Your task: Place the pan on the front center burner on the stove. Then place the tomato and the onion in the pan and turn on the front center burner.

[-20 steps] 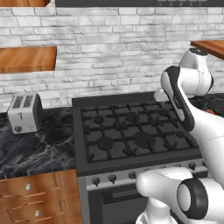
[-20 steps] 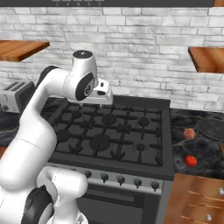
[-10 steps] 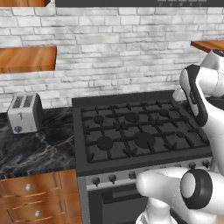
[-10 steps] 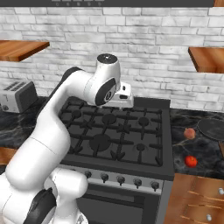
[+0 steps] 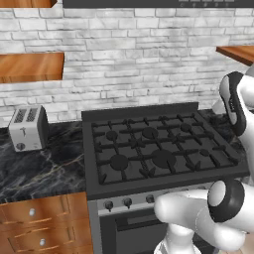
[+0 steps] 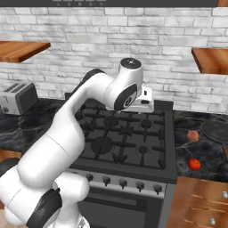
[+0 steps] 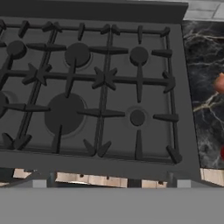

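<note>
Reaching for the pan: it lies off to my right

Hovering over the right front part of the black six-burner gas stove (image 6: 129, 133), my pincer (image 6: 146, 106) hangs released, jaws spread wide with nothing between them. The round shallow dark grey frying pan (image 6: 216, 131) sits on the black marbled desk (image 6: 202, 151) to the right of the stove, well apart from my pincer and cut by the edge of the right base view. I cannot see its wooden handle, so I cannot tell which way its long axis runs.

Between me and the pan lies the small pale pinkish-tan onion (image 6: 193, 136); the small glossy bright red tomato (image 6: 194, 164) rests nearer the desk's front edge. Both are apart from the pan and from each other.

The wide flat black front center burner (image 7: 64, 113) is bare, to the left of my pincer. A silver toaster (image 5: 29, 128) stands on the desk far to the left.

I judge the coming move is a swing rightward, past the onion, to find the handle.
</note>
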You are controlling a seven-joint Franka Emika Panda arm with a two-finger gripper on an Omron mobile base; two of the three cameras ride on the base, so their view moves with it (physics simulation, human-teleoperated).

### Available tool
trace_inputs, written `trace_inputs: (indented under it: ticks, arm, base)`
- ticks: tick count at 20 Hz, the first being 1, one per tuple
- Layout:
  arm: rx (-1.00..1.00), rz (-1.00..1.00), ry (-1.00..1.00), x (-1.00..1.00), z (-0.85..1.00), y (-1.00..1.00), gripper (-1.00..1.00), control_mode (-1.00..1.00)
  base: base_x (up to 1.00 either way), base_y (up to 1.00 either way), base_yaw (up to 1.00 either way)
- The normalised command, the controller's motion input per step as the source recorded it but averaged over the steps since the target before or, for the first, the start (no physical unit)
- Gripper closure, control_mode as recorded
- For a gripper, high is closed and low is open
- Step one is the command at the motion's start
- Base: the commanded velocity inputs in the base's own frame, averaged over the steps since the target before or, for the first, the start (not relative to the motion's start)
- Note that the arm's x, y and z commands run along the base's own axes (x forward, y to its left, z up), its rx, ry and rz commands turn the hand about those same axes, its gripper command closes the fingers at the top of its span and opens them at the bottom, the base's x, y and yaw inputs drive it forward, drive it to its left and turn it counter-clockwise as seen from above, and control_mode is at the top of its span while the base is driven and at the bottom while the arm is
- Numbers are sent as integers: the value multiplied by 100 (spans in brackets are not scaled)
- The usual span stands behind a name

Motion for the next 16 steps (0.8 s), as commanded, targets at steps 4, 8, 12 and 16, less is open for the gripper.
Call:
trace_inputs:
  ticks: [4, 8, 12, 16]
  arm:
    - [0, -1, 0, 0, -7, -59, -100, -100]
    - [0, -4, 1, 3, -6, -57, -100, -100]
    - [0, -6, 2, 5, -10, -61, -100, -100]
    - [0, -4, 0, 3, -5, -58, -100, -100]
  base:
    - [0, 0, 0]
    - [0, 0, 0]
    - [0, 0, 0]
    - [0, 0, 0]
